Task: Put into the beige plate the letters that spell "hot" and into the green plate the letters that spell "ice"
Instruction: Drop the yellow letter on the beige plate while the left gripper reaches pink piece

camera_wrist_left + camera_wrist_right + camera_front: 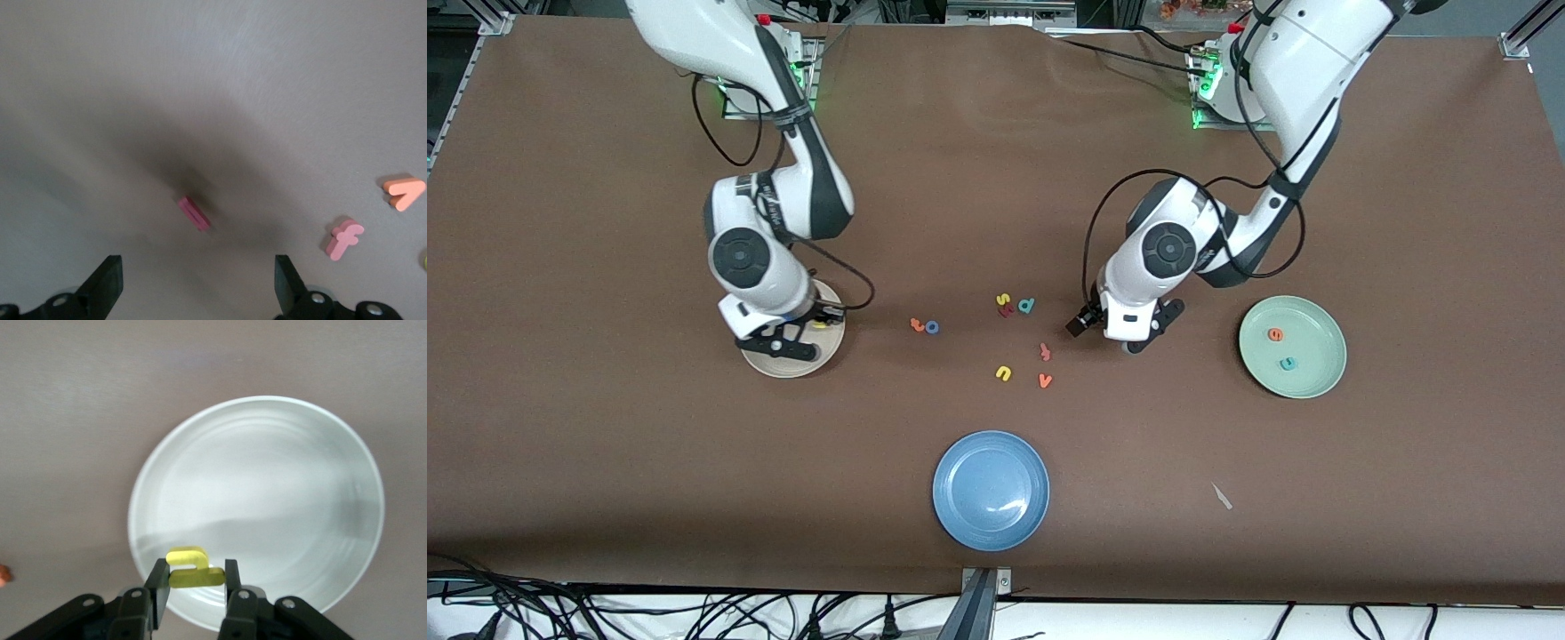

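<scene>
Front view: the right gripper (783,336) hangs over the beige plate (829,351); the left gripper (1129,342) points down at the table. The green plate (1320,378) carries 2 letters.

Left wrist view: released jaws straddle the red i (194,213), lying diagonally.

Right wrist view: the fingers (158,583) pinch the yellow h (192,567), its long axis crosswise between them.

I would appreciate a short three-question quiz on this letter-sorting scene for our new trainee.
1. True or false: the right gripper holds the yellow h over the beige plate.
2. Which letters lie in the green plate? A) orange e and teal c B) yellow u and orange v
3. Fill in: the open left gripper hovers over the dark red ___.

Key: 1 true; 2 A; 3 i.
</scene>
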`<state>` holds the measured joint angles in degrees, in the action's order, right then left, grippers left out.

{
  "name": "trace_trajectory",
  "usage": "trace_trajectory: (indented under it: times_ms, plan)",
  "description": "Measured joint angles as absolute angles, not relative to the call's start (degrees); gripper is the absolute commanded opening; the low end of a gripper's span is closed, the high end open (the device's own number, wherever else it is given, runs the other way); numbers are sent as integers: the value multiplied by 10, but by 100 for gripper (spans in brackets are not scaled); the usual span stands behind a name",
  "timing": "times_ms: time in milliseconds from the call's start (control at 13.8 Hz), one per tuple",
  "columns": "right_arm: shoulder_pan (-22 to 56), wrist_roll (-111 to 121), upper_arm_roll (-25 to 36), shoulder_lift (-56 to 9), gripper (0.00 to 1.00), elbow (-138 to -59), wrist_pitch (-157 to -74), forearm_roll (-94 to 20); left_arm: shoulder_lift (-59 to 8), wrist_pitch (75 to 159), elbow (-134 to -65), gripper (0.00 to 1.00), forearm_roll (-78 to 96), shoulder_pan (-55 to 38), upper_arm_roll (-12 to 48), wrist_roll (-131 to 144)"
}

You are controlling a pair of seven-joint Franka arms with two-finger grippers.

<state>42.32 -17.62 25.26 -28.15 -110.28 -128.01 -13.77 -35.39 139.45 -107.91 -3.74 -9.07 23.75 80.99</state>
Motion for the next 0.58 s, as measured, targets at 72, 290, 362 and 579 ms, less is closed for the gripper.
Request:
trace_trajectory:
  times_ms: [72,290,362,579]
  plan:
    - [417,-146,257,-280,28,-1114,-1289,-157,-358,1399,-1079,100,-37,-93,237,843]
    - [390,-73,258,-282,38,-1152,-1335,-218,-359,1400,-1077,100,-40,-93,233,877]
    - [385,-65,257,-282,53,-1156,-1337,-228,-359,1400,-1077,100,-51,-92,232,879]
    - [377,-63,258,-282,100,-1156,-1337,-235,-366,1400,-1078,100,-129,-91,228,889]
